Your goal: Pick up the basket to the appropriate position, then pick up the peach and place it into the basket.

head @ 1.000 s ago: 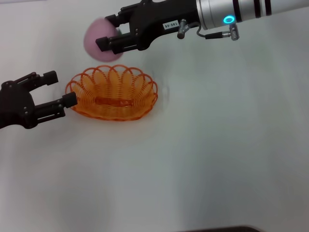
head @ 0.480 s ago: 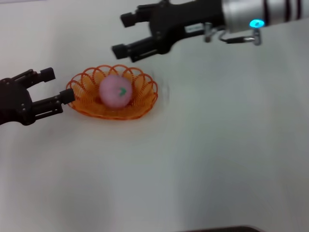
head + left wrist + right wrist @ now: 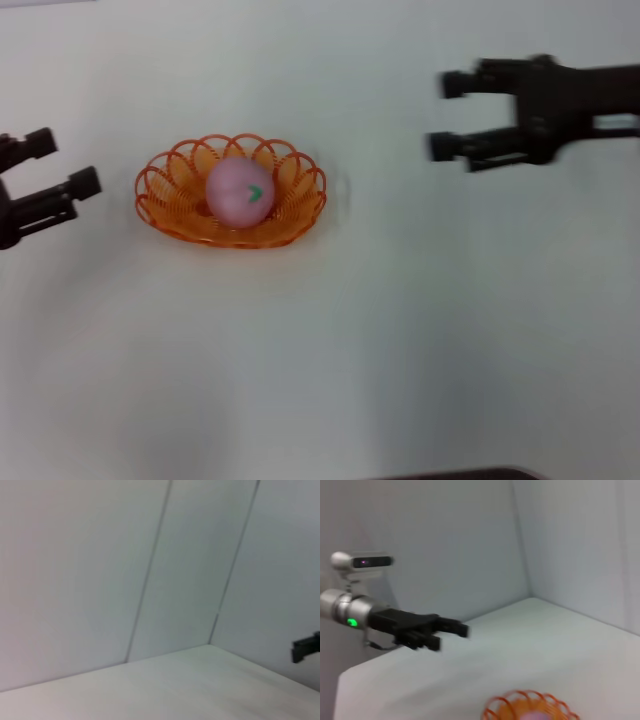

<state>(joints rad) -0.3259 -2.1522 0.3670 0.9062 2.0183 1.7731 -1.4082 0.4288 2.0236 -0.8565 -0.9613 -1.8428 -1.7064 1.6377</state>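
The orange wire basket stands on the white table left of centre. The pale-pink peach, green leaf mark up, lies inside it. My right gripper is open and empty at the right, well away from the basket. My left gripper is open and empty at the left edge, a short way from the basket's rim. The right wrist view shows the basket's rim with the peach at the picture's lower edge, and my left gripper farther off.
The white table spreads wide around the basket. Pale walls meet in a corner behind it. A dark edge shows at the table's front.
The right gripper let go of the peach, which dropped into the basket, then drew back far to the right. The left gripper pulled back to the left, away from the basket.
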